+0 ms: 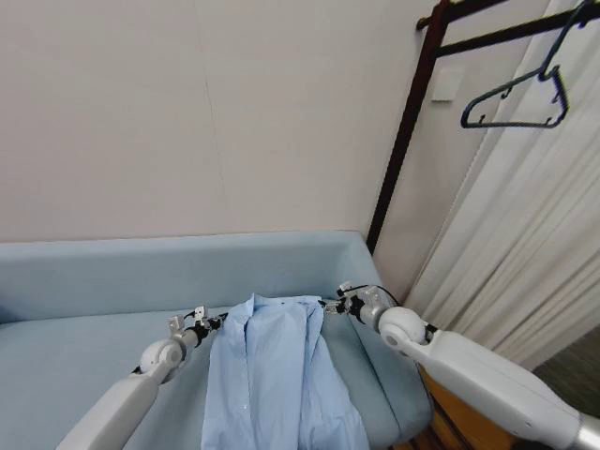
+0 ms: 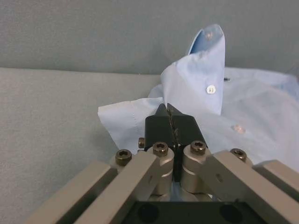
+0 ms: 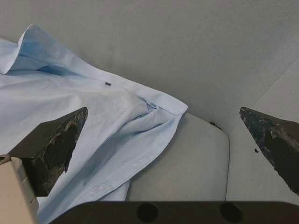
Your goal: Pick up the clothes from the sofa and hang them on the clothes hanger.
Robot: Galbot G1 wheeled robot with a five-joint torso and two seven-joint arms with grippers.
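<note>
- Left claw (image 1: 217,322) sits at the light blue shirt (image 1: 277,375) by its left shoulder edge. In the left wrist view its black pads (image 2: 159,128) are pressed flat together, with a fold of the cloth rising right at their tips, apparently pinched.
- Right claw (image 1: 331,305) is at the shirt's other shoulder, spread wide. In the right wrist view one dark finger (image 3: 51,149) hangs over the fabric and the other over the bare sofa cushion.
- The shirt lies on the seat of the pale blue sofa (image 1: 94,281), collar toward the backrest and front facing up.
- A dark hanger (image 1: 516,98) hangs from the brown clothes rack (image 1: 403,141) beside the sofa, well above the shirt.
</note>
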